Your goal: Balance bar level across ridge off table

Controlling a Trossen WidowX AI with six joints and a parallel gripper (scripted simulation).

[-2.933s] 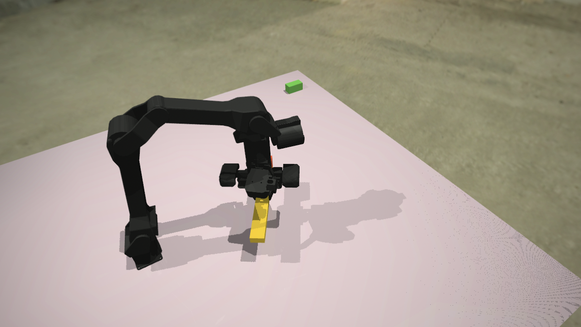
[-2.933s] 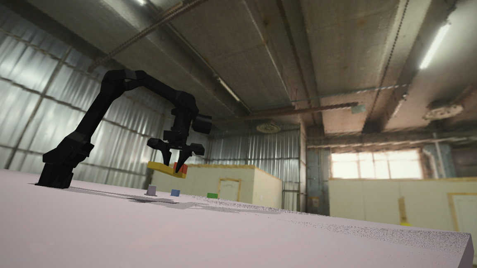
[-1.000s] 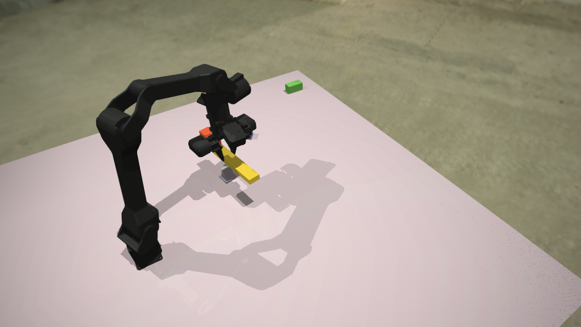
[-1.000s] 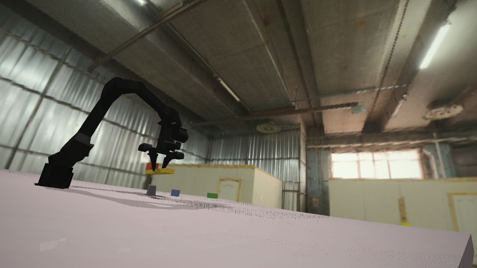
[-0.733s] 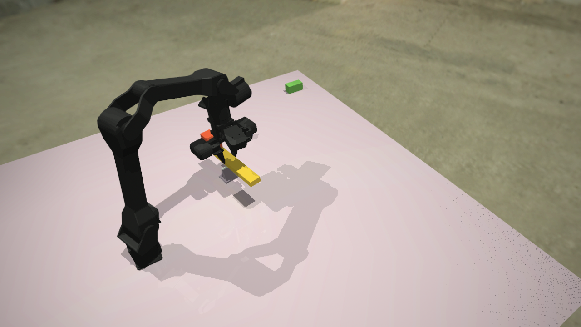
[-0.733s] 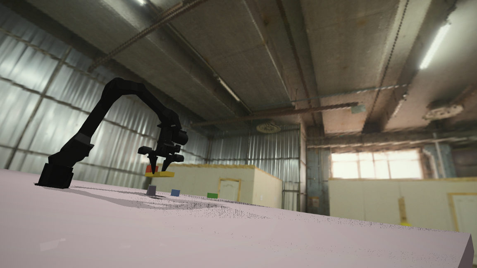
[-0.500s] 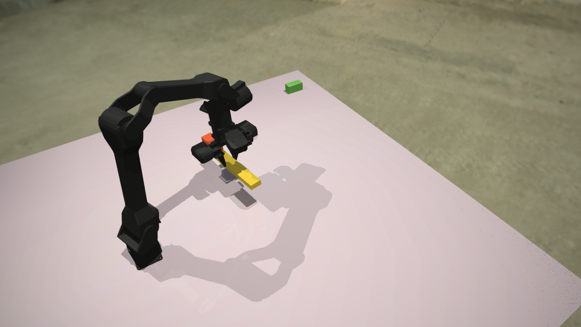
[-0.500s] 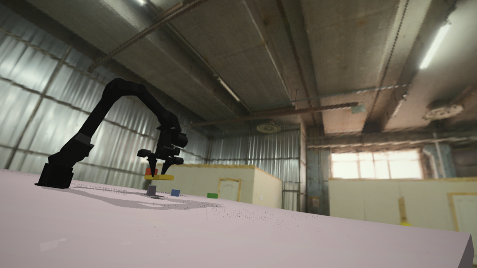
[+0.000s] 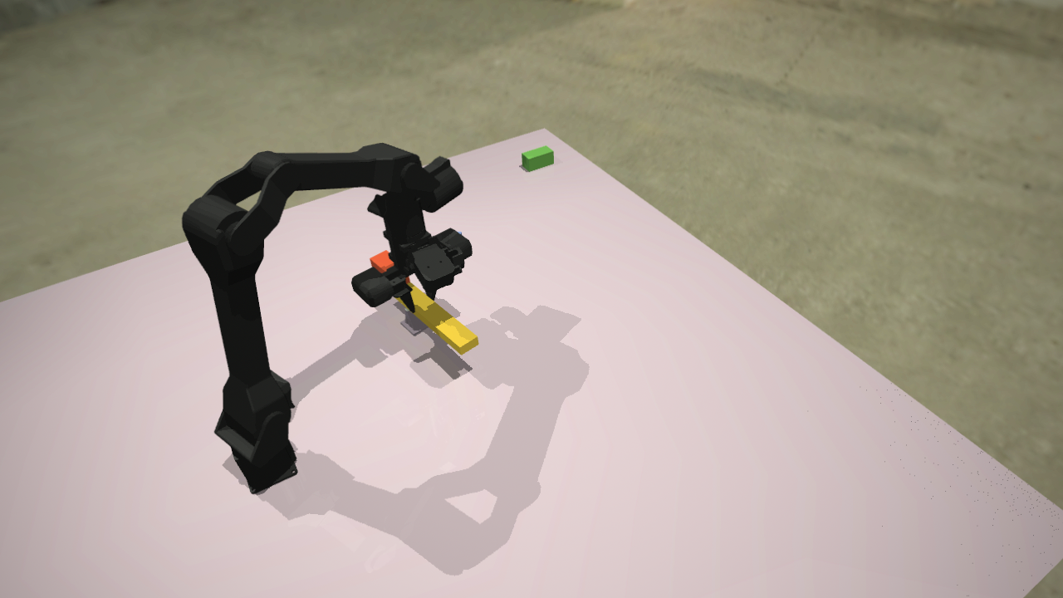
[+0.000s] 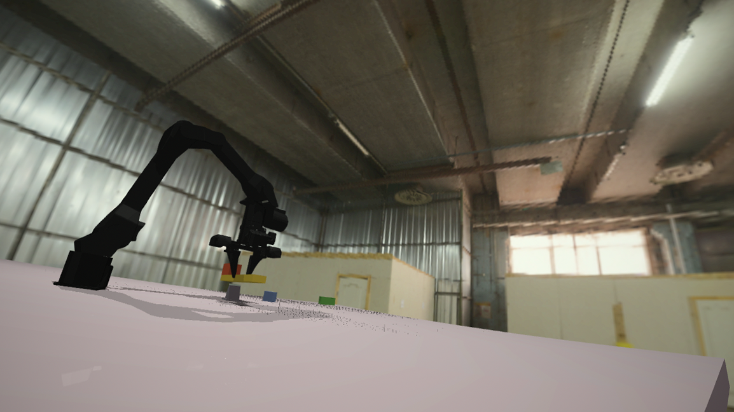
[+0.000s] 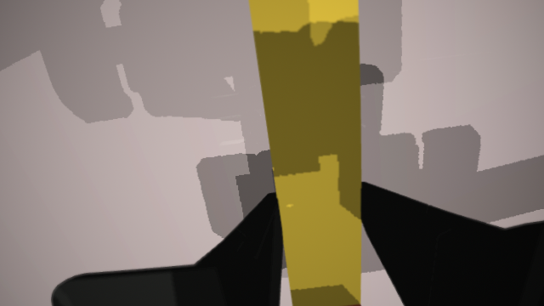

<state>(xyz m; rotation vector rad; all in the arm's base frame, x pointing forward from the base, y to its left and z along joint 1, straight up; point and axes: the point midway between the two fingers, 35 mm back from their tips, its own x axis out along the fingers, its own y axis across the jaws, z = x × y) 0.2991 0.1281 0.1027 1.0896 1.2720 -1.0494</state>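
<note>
My gripper is shut on the yellow bar, gripping it across its width. The bar hangs about level and clear of the table. The ridge, a small grey block, stands on the table right under the bar. In the wrist view the ridge shows as a dark patch at the bar's left edge, by my left finger. I cannot tell whether the bar touches the ridge.
An orange block rides on the bar's far end. A blue block lies a little beyond the ridge. A green block sits near the table's far corner. The arm's base stands at the front left.
</note>
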